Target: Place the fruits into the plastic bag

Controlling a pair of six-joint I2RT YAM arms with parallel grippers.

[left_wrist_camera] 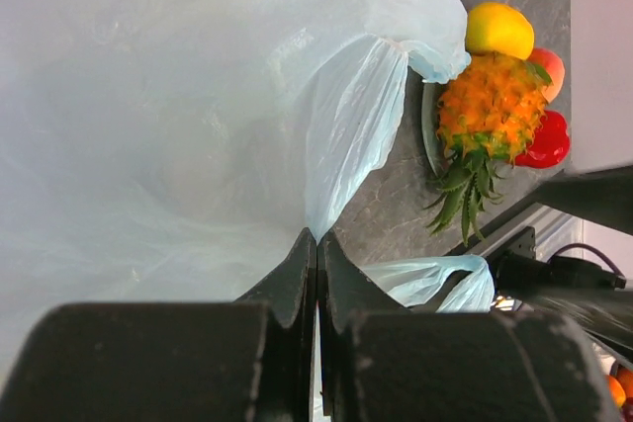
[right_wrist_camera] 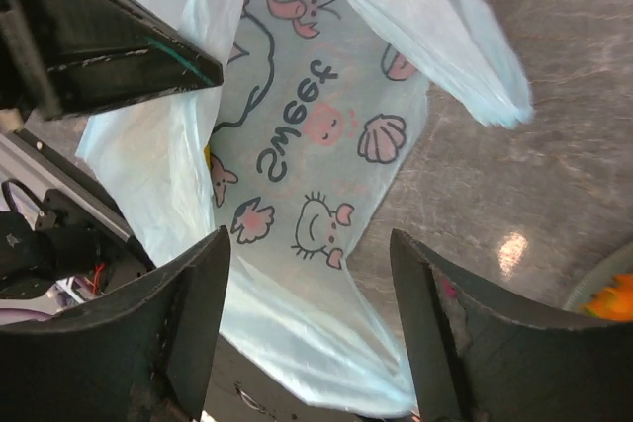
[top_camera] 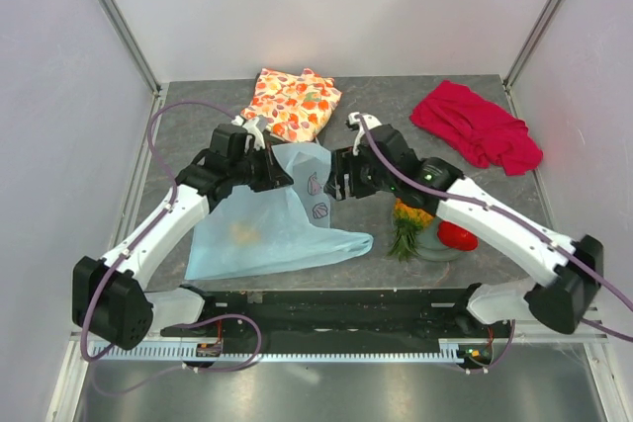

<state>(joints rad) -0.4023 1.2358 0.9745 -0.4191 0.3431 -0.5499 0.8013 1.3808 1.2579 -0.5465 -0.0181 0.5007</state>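
Observation:
The light-blue plastic bag lies on the grey table, its mouth lifted toward the back. My left gripper is shut on the bag's upper edge; in the left wrist view thin film sits between the jaws. My right gripper is open and empty at the mouth, over the printed side. A yellowish shape shows through the bag. The pineapple, a yellow mango piece, the peach and the red pepper piece sit on the plate.
An orange floral cloth lies at the back centre, just behind the bag. A red cloth lies at the back right. The plate with fruit is under my right forearm, near the front edge. Walls enclose the table.

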